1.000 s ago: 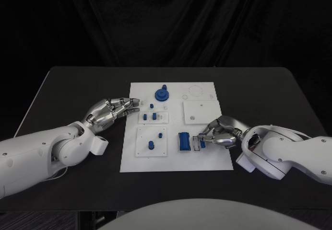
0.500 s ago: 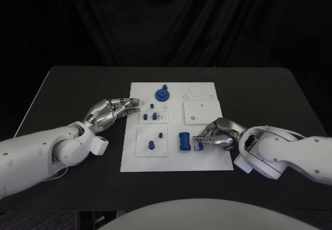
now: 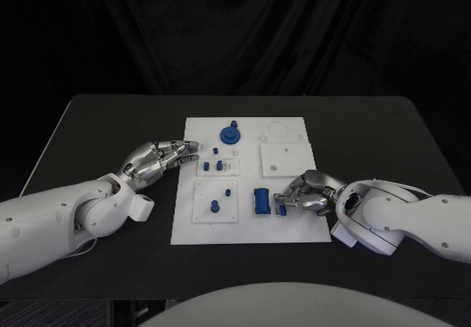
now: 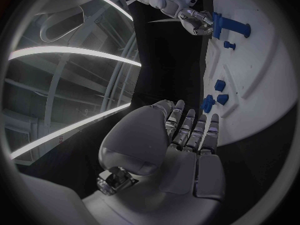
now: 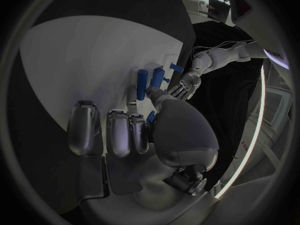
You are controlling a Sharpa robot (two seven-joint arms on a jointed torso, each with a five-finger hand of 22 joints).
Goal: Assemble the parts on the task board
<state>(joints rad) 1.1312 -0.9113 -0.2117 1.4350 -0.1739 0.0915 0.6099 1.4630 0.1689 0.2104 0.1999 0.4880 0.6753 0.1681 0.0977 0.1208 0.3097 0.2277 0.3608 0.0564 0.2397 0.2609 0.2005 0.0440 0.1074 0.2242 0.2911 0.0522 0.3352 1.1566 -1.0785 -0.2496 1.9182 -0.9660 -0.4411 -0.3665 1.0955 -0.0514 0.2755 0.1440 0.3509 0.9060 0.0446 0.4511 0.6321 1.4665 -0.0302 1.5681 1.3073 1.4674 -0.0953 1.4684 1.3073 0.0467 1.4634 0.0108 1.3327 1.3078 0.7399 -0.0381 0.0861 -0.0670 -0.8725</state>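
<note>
Right hand (image 3: 306, 194) low over the task board (image 3: 295, 231) on its right side, fingers curled, thumb and a finger pinching a small blue part (image 3: 282, 208) just beside the ribbed blue block (image 3: 261, 201). Left hand (image 3: 157, 159) over the black table (image 3: 98, 129) just off the board's left edge, holds nothing, fingers loosely together and extended toward the board, tips near the small plate with short blue pegs (image 3: 211, 165). Blue round geared piece (image 3: 231, 133) stands near the board's far edge. Lower-left square plate carries two more blue pegs (image 3: 220, 199).
</note>
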